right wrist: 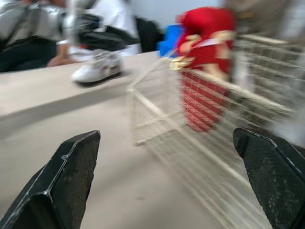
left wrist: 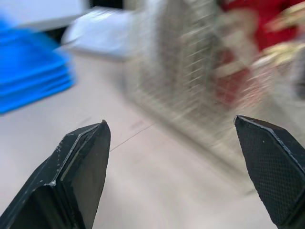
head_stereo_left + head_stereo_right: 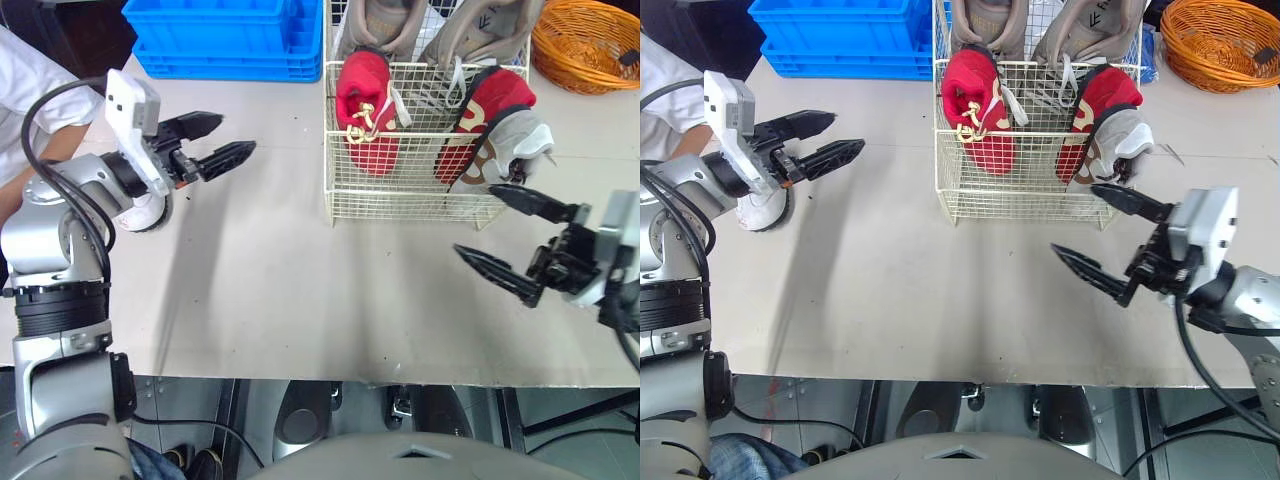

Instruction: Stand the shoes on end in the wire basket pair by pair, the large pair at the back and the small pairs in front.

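Beige tabletop carries a blue crate at the far edge toward the left corner, a wicker basket at the far right corner, and the wire basket between them at the far edge. Two large grey sneakers stand on end at the back of the wire basket. In front of them are a red shoe with gold laces, a second red shoe and a white-and-grey shoe, which leans out over the basket's front right corner. A small white shoe lies on its sole near the left edge, directly under the left arm and partly hidden by it. Whether its mate lies beside it cannot be determined. A person's sleeve shows at the left edge.

The left gripper hangs above the tabletop just beyond the white shoe, fingers moderately apart and empty. The right gripper hovers in front of the basket's right corner, fingers spread wide and empty.

The white shoe probably weighs little, with a soft, compressible upper and a stiffer sole and heel. Recommended hold: pinch across the heel or across sole and upper at mid-length, not by the laces, which may snag on the wire. The basket looks light and may slide if pushed.
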Available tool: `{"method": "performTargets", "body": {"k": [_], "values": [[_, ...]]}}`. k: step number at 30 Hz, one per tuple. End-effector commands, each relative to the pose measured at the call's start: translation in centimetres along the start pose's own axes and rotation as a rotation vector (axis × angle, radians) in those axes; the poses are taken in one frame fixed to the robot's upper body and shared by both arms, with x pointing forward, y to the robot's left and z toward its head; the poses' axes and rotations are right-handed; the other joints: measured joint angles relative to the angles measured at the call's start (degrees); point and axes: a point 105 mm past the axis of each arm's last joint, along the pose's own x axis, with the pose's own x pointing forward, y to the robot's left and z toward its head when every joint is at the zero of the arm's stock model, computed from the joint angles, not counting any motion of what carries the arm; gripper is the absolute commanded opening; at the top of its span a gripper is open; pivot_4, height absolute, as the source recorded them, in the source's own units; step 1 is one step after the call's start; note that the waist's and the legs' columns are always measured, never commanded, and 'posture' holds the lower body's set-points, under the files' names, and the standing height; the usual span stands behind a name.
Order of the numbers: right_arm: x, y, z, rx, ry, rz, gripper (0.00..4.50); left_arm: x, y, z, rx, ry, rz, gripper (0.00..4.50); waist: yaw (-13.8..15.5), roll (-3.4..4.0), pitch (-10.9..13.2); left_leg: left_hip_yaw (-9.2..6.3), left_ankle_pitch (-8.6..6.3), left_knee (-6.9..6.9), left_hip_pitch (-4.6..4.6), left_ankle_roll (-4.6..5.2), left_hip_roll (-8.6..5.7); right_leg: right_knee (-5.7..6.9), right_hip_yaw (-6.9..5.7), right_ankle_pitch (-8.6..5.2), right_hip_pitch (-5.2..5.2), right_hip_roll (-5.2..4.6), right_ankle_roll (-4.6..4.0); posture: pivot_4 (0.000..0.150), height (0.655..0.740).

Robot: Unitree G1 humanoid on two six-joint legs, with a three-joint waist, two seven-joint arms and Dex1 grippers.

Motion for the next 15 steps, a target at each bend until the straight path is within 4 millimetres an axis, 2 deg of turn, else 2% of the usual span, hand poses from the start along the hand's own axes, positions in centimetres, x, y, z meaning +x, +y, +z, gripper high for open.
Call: {"method": "performTargets", "body": {"k": [1,3,8,12,15], "values": [[1.0,1.4,0.9,-0.046,-0.075,0.051,4.41,-2.2,4.5,0.9,0.032,-0.02,0.238,4.5,-0.05,-0.04,0.01,-0.01,0.0,0.0,-0.01,0.0,0.0,0.01,-0.01,0.0,-0.01,0.0,0.0,0.15,0.686],[1.3,1.8,0.6,-0.05,-0.089,0.077,4.41,-3.6,7.0,0.6,-0.005,-0.023,0.365,4.5,-0.01,-0.08,0.0,0.0,0.0,0.0,-0.04,0.0,0.0,0.02,-0.02,0.0,-0.04,-0.01,0.0,0.15,0.686],[1.5,2.5,0.2,-0.058,-0.109,0.137,4.41,-6.1,10.7,-0.3,-0.063,-0.01,0.556,4.5,-0.09,-0.28,-0.06,0.0,0.0,0.01,-0.04,0.0,-0.01,0.05,-0.04,0.0,-0.06,-0.03,0.0,0.15,0.686],[1.4,2.6,0.0,-0.06,-0.119,0.175,4.41,-7.5,12.5,-1.2,-0.109,0.025,0.645,4.5,-0.11,-0.38,-0.13,0.02,0.0,0.01,-0.04,0.0,-0.01,0.08,-0.05,0.0,-0.09,-0.03,0.0,0.15,0.686],[1.4,2.5,-0.1,-0.064,-0.123,0.18,4.41,-8.0,13.1,-2.3,-0.132,0.064,0.669,4.5,-0.14,-0.49,-0.18,0.02,0.0,0.01,-0.04,0.0,-0.01,0.12,-0.06,0.0,-0.11,-0.03,0.0,0.15,0.686]]}}
